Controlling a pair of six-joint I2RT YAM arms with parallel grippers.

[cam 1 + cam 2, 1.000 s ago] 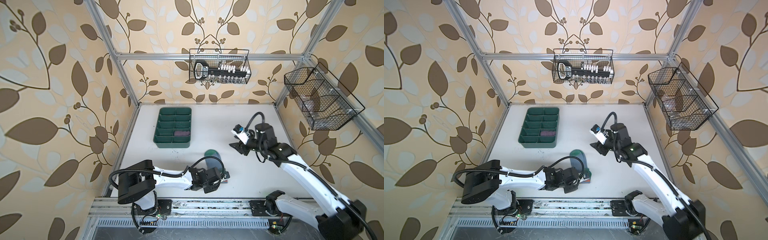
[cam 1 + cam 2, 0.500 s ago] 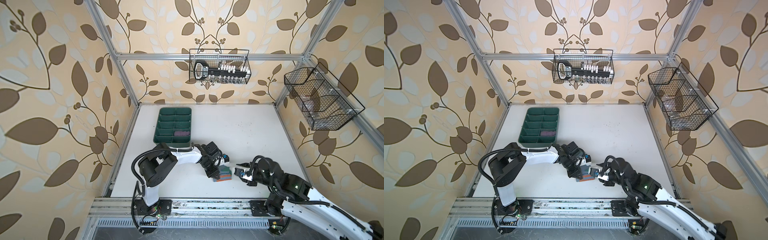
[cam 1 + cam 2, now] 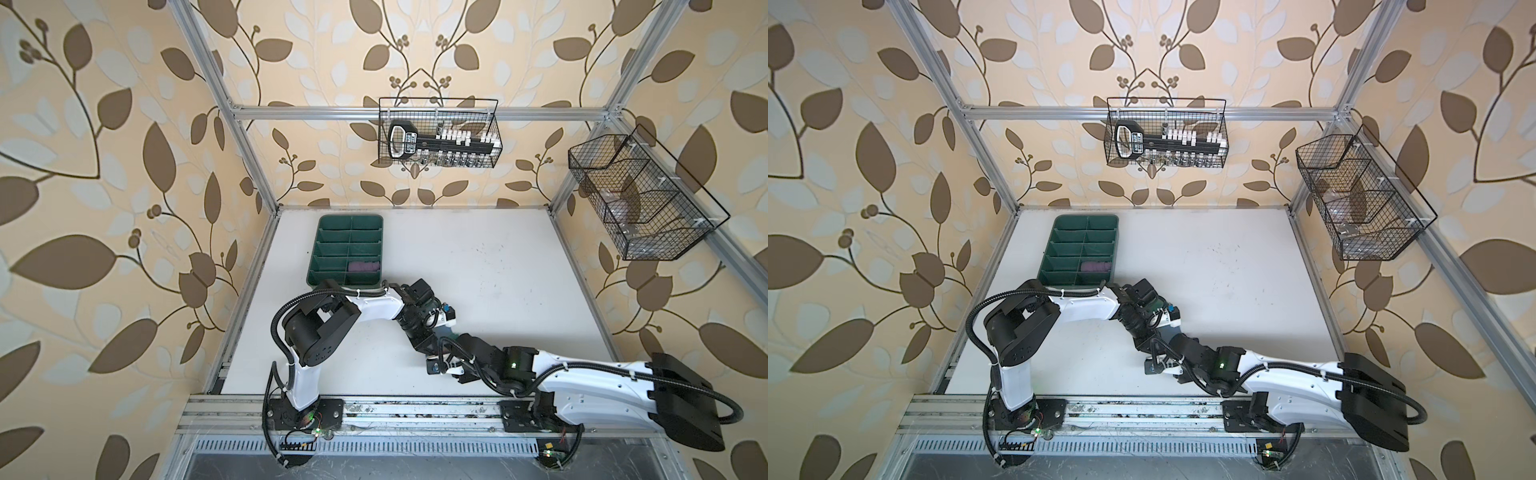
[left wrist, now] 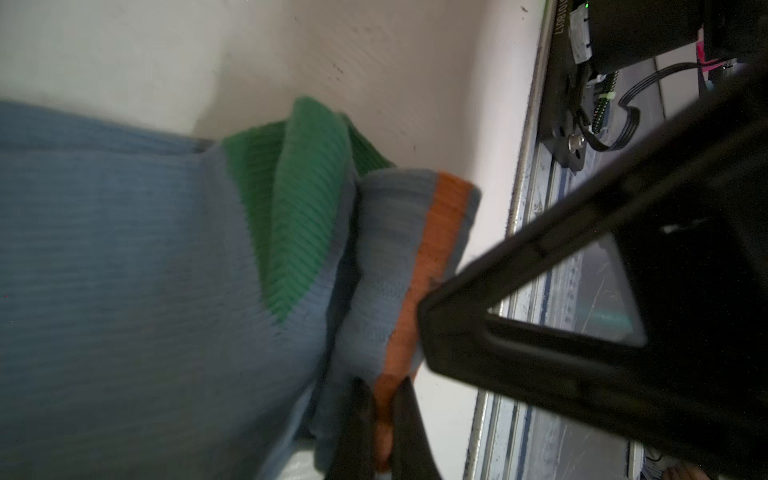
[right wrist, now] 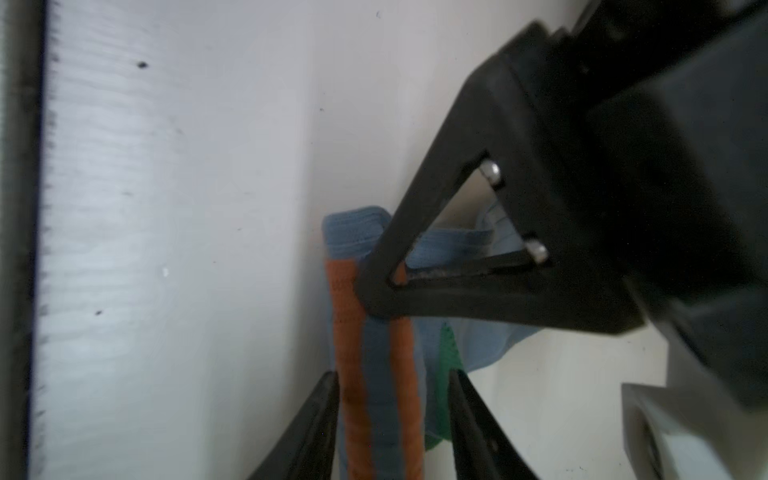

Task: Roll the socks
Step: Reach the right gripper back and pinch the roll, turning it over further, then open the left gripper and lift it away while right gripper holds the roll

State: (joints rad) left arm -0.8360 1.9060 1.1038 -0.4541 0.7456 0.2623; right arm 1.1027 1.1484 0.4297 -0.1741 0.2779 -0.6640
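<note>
The grey-blue sock (image 4: 124,249), with a green heel and orange stripes, lies near the front middle of the white table (image 3: 498,266). In both top views the two wrists hide most of it; a small patch (image 3: 449,332) (image 3: 1170,332) shows. My left gripper (image 4: 381,386) (image 3: 430,352) is shut on its orange cuff. My right gripper (image 5: 392,374) (image 3: 441,360) is closing its jaws on the folded striped part (image 5: 376,353), one finger on each side. The purple sock (image 3: 364,266) (image 3: 1096,266) lies in a compartment of the green tray.
The green divided tray (image 3: 349,217) (image 3: 1086,216) stands at the back left of the table. Wire baskets hang on the back wall (image 3: 438,135) and the right wall (image 3: 640,199). The metal front rail (image 3: 415,411) runs just in front of both grippers.
My right arm has come down from mid-table to the front and its jaws have narrowed onto the sock. The left arm has swung its wrist further back, still gripping the sock.
</note>
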